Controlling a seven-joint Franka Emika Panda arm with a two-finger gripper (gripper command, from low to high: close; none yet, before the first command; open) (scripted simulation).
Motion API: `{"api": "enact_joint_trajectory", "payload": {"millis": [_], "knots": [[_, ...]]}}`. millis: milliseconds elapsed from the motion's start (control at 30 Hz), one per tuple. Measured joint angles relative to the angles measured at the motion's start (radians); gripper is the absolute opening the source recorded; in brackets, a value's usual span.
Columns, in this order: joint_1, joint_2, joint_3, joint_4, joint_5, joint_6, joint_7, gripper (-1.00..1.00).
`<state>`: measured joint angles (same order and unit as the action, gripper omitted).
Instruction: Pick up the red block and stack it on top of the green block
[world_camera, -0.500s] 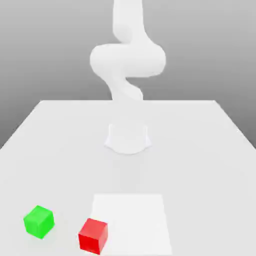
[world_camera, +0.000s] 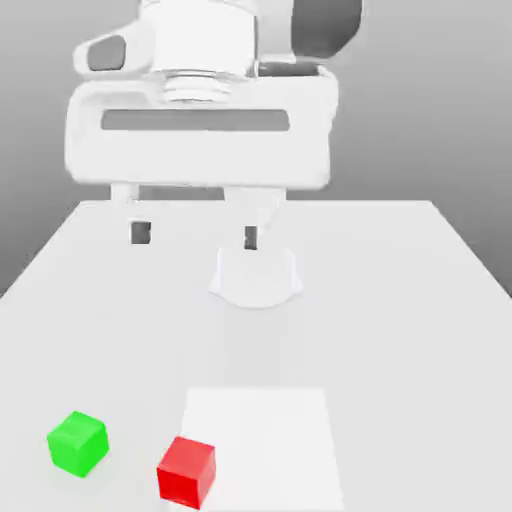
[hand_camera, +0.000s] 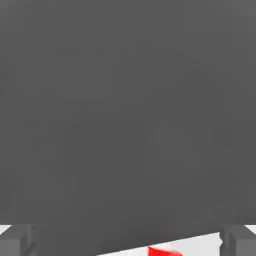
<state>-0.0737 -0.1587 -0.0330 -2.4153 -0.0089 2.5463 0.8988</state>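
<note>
2 blocks in the exterior view — green block (world_camera: 78, 443) beside red block (world_camera: 186, 471) — pincer (world_camera: 195, 235) spread apart overhead.

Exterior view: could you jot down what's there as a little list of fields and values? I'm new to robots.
gripper: open, raised above the table, holding nothing
red block: on the table, near the front edge
green block: on the table, at the exterior view's left of the red block, apart from it
table: white, with a paler square patch
stacking: not yet done
</note>
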Motion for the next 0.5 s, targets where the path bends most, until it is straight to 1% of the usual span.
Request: {"api": "enact_joint_trajectory", "payload": {"millis": [300, 467, 500], "knots": [[-0.034, 0.327, -0.019, -0.059, 0.028, 0.125, 0.027, 0.0], [-0.047, 0.508, -0.007, -0.042, 0.051, 0.261, 0.016, 0.0], [-0.049, 0.534, -0.005, -0.038, 0.053, 0.283, 0.014, -1.0]]}}
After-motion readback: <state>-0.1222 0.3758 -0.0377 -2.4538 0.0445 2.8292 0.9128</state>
